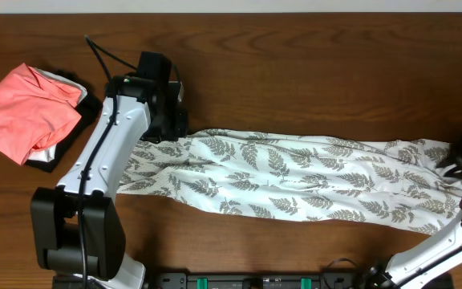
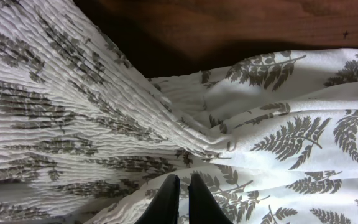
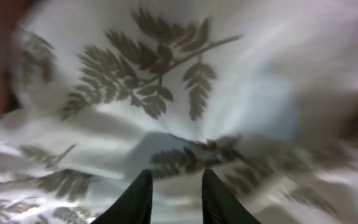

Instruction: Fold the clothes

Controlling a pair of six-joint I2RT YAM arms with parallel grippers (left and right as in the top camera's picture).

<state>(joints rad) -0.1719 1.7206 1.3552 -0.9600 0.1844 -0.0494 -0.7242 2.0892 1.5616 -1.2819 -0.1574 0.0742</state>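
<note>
- Overhead, the dress (image 1: 295,177) is lying stretched along the tabletop (image 1: 295,64), running from left of centre to the right edge.
- My left gripper (image 2: 180,186) is hovering above its left end with jaws pressing together.
- My right gripper (image 3: 176,180) is sitting at the right-edge end with jaws partly apart. I cannot tell whether they are pinching the blurred cloth.
- A coral garment (image 1: 26,112) is lying on a black garment (image 1: 62,156) near the far left corner.
</note>
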